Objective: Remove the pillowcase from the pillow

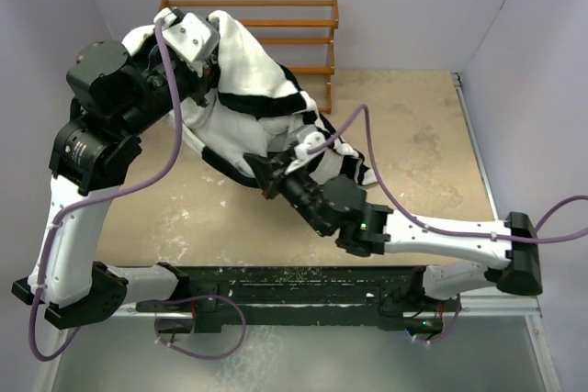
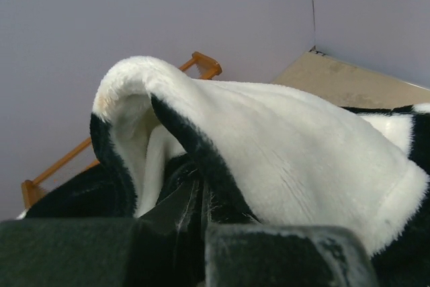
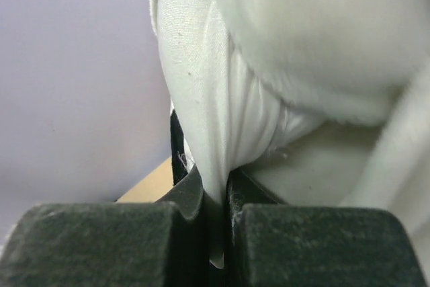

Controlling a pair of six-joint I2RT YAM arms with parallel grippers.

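The wooden rack [image 1: 248, 3] stands behind the pillowcase [image 1: 253, 66] bunched over the pillow [image 3: 201, 112].

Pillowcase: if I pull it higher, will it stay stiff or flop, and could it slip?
Probably floppy: the pillowcase drapes and folds over the left fingers. Its fleecy pile likely grips well, so slipping seems unlikely.

- Left gripper [image 1: 209, 72]: from above, its tips are buried in pillowcase [image 1: 253, 66] folds, so the spot between the jaws is unseen.
- Left fingers [image 2: 282, 257]: blurred dark blocks, cut by the bottom edge.
- Wooden rack [image 1: 285, 20]: beyond the left jaws, its middle is hidden behind fabric.
- Pillow [image 3: 215, 119]: only a smooth white tuck between the right jaws shows; the rest runs past the edges.
- Right gripper [image 1: 268, 172]: from above, its tips show in front of the cloth.
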